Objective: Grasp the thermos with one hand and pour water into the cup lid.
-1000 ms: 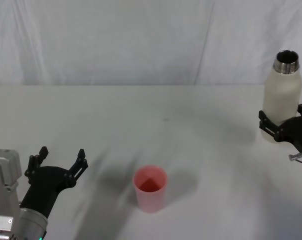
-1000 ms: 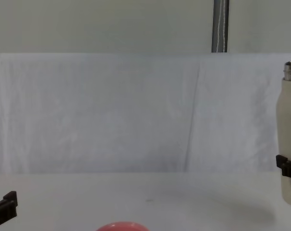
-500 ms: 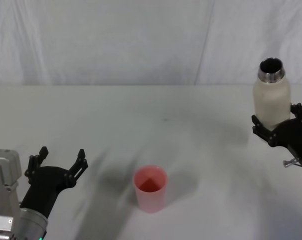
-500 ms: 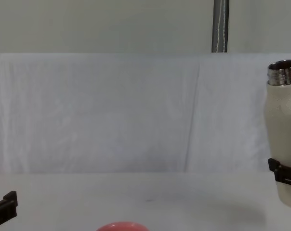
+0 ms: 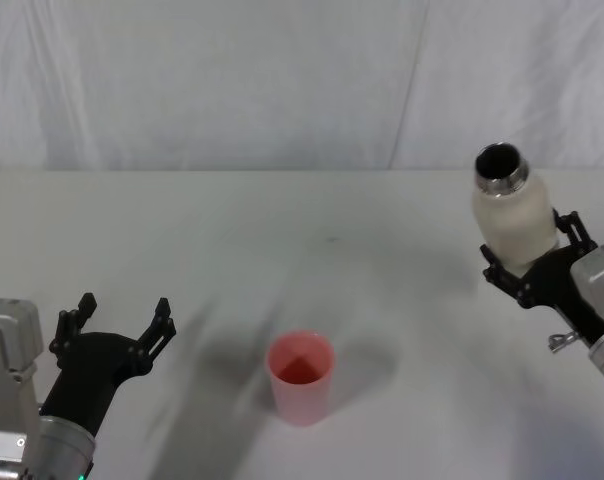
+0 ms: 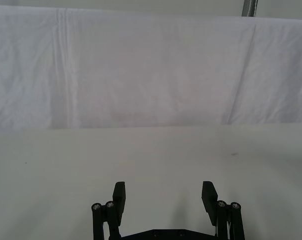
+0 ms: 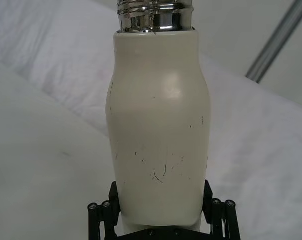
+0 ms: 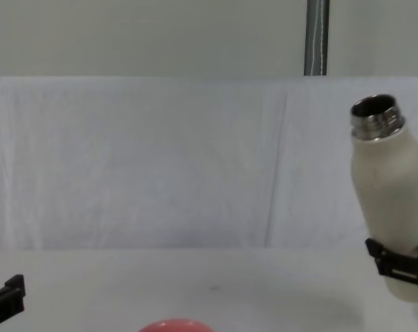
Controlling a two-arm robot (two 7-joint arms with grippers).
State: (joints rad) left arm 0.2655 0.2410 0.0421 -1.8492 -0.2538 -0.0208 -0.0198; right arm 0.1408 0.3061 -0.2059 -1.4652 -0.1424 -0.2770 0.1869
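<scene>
Above the table (image 5: 282,230), the right claw (image 5: 531,268) clamps the tilted thermos's (image 5: 512,215) base.

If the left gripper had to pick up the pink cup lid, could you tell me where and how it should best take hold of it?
Grip the cup lid across its side wall, about mid-height, coming in level from the robot's left, where the open left gripper already waits. It stands upright with its mouth up, so a side grasp would likely keep it level and leave the opening free for the thermos held in the right gripper.
</scene>
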